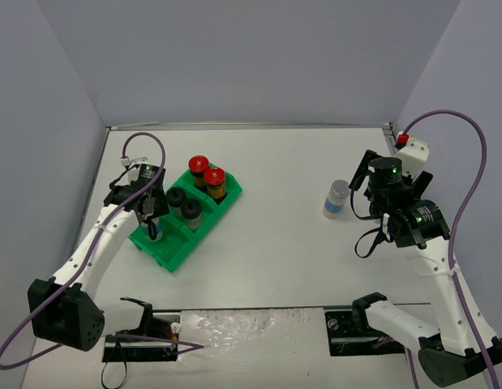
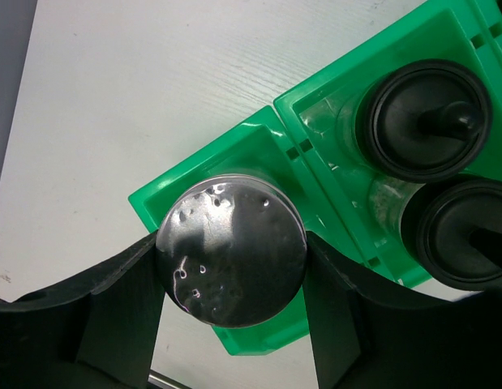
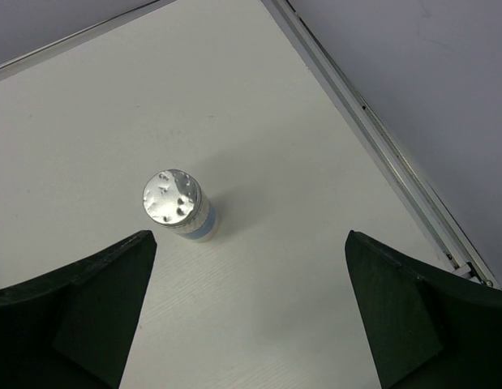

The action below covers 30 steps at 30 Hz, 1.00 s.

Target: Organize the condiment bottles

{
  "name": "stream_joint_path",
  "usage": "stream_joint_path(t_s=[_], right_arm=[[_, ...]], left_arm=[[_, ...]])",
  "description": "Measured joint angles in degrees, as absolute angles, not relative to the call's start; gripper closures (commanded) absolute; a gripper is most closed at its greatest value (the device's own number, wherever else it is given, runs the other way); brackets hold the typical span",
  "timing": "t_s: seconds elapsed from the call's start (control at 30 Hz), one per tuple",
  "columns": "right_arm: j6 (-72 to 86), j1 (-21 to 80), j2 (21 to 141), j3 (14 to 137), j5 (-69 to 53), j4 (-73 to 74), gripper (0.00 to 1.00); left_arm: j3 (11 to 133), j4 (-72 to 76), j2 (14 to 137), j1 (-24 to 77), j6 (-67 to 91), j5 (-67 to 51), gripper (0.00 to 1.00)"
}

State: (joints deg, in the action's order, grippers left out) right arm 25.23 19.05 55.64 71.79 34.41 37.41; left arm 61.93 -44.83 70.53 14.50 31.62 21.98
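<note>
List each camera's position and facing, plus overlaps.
Top external: above and behind the bases, looking down on the table; left arm and right arm show.
Left wrist: on that wrist, looking down past left fingers shut on the held silver-capped bottle at the green tray's end compartment.
Right wrist: on that wrist, looking down between open right fingers at the loose silver-capped bottle.
Shared: top and left wrist both see tray and black-capped bottles; top and right wrist, the loose bottle.

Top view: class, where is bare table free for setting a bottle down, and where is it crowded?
Free: the table between the green tray and the lone silver-capped jar. Crowded: the tray, where the left pincer grips a second silver-capped jar beside black-capped jars.
</note>
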Motion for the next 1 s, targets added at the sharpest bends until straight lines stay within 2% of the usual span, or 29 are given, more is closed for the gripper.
stream_joint_path(t_s=[0.4, 1.0], right_arm=[[25.2, 19.0, 55.7, 71.7, 34.0, 37.0, 0.0], [25.0, 19.0, 55.7, 71.7, 34.0, 37.0, 0.0]], left_arm=[[59.5, -41.4, 72.3, 11.5, 32.5, 18.2, 1.0], [59.3, -40.9, 72.9, 11.5, 34.7, 20.5, 1.0]])
